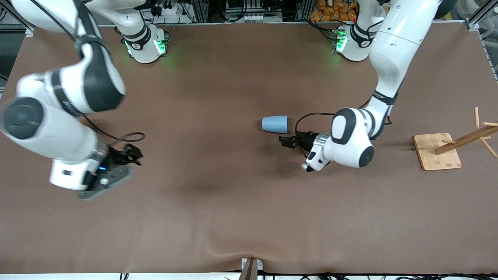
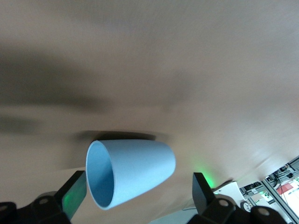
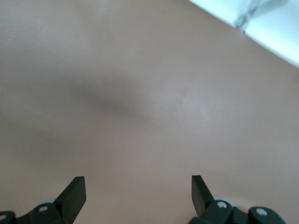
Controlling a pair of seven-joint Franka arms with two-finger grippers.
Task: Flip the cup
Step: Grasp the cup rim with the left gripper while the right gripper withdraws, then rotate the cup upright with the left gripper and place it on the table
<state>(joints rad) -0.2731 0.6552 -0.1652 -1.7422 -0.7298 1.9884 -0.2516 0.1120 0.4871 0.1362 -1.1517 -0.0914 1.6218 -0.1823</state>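
Nearest the front camera, toward the right arm's end of the table (image 1: 233,77), the right gripper (image 1: 130,155) is hanging over bare brown cloth, its two black fingers (image 3: 74,193) standing wide apart with nothing between them; this arm is moving.

Near the middle of the table, the light-blue cup (image 1: 275,124) is lying on its side (its open mouth is facing the left arm's end, its narrow base pointing toward the right arm's end). In the left wrist view the cup (image 2: 128,172) is showing its darker blue inside, and it is lying ahead of the fingertips rather than between them.

Just beside the cup, on the side nearer the front camera, the left gripper (image 1: 287,140) is hovering low with its jaws spread open and gripping nothing, apart from the cup.

At the table's edge by the left arm's end, a wooden mug rack (image 1: 447,147) is standing on its square bamboo base.
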